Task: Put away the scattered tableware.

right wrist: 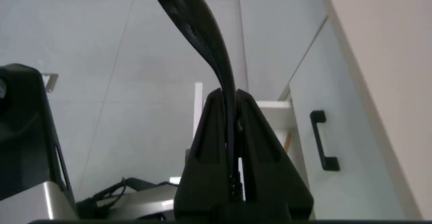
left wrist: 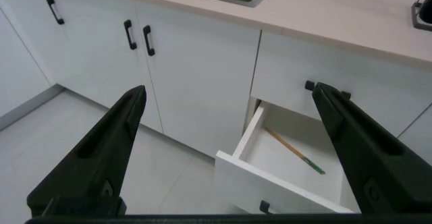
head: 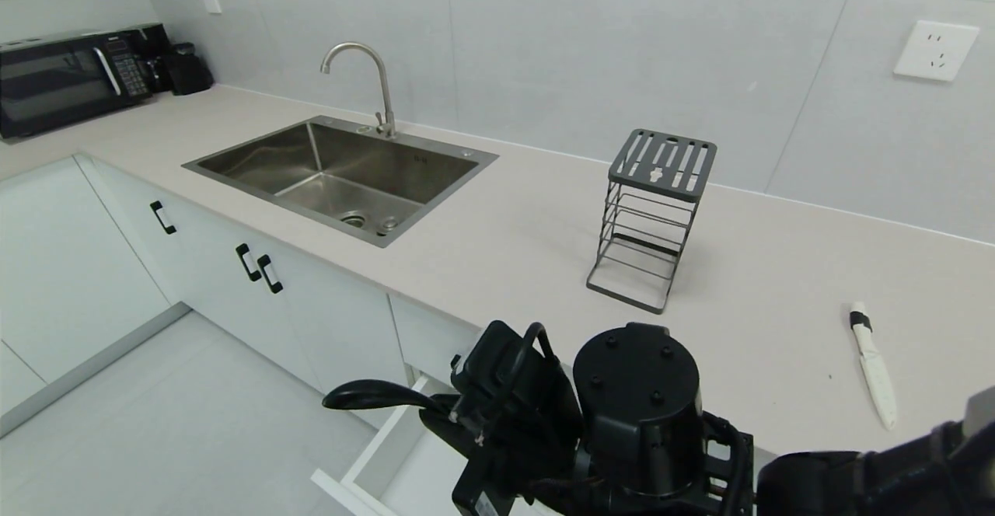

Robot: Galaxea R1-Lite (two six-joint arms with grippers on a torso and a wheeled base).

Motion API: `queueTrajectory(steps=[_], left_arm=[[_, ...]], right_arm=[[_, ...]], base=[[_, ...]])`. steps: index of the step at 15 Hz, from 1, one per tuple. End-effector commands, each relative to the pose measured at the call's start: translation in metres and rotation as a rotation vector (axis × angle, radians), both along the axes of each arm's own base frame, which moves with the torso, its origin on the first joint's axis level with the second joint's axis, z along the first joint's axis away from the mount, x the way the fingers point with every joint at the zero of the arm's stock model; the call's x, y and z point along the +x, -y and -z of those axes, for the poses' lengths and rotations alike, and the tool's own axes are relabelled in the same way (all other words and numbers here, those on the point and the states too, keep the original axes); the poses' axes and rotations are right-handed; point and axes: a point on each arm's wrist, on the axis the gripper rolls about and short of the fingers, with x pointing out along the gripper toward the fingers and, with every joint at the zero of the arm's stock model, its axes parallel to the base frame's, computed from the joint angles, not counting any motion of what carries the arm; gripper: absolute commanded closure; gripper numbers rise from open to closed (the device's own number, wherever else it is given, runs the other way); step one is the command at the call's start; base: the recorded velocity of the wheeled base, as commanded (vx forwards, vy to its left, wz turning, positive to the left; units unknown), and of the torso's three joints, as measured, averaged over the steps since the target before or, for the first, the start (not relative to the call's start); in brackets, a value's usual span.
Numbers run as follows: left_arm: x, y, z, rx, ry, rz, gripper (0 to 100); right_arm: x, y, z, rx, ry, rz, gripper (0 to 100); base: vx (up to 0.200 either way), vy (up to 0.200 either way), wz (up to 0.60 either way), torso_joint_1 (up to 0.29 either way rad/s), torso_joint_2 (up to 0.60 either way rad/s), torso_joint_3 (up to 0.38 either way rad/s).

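Nearest, below the desk's [head: 528, 244] front edge: a white drawer [head: 386, 444] stands pulled out. A thin wooden stick [left wrist: 294, 150], green at one end, lies slantwise on its floor.

Right gripper [right wrist: 231, 101]: jaws clenched on the handle of a black spoon [right wrist: 194, 30]. The bowl end sticks out past the fingers. From the head view the spoon [head: 371, 395] is held roughly level in the air, over the floor and just beside the open drawer. It touches neither drawer nor desk.

Left gripper [left wrist: 229, 92]: jaws released and spread wide, nothing between them. It hangs in front of the cabinet fronts, with the drawer [left wrist: 270, 180] seen in the gap.

On the desk, right side: a white knife [head: 874, 371] with a dark band near one end lies flat, well apart from the rest.

Mid-desk: a dark wire rack [head: 651, 219] with a slotted top, upright.

Further left: a steel sink [head: 326, 182] set into the desk, with a curved tap [head: 365, 81] at its rear rim.

Far left corner: a black microwave [head: 62, 81]. On the wall at right: a white socket [head: 935, 50].
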Motion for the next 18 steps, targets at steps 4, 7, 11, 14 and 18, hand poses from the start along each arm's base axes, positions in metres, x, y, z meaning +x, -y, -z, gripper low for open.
queueTrajectory(steps=[4, 7, 11, 14, 18], left_arm=[[0.000, 0.000, 0.000, -0.001, -0.001, 0.000, 0], [0.000, 0.000, 0.000, -0.001, -0.001, 0.000, 0], [0.000, 0.000, 0.000, -0.001, -0.001, 0.000, 0], [0.000, 0.000, 0.000, -0.001, -0.001, -0.001, 0], [0.000, 0.000, 0.000, -0.001, -0.001, 0.000, 0]], right_arm=[[0.002, -0.021, -0.020, -0.029, -0.007, 0.002, 100], [-0.004, -0.025, -0.020, -0.028, -0.006, -0.019, 100], [-0.008, -0.027, -0.020, -0.022, -0.017, -0.030, 100], [-0.008, -0.027, -0.019, -0.024, -0.019, -0.030, 100], [-0.009, -0.027, -0.018, -0.028, -0.021, -0.030, 100]], base=[[0.000, 0.000, 0.00, -0.265, 0.53, 0.254], [0.000, 0.000, 0.00, -0.272, 0.53, 0.261], [0.000, 0.000, 0.00, -0.259, 0.50, 0.243], [0.000, 0.000, 0.00, -0.258, 0.49, 0.237], [0.000, 0.000, 0.00, -0.251, 0.47, 0.222]])
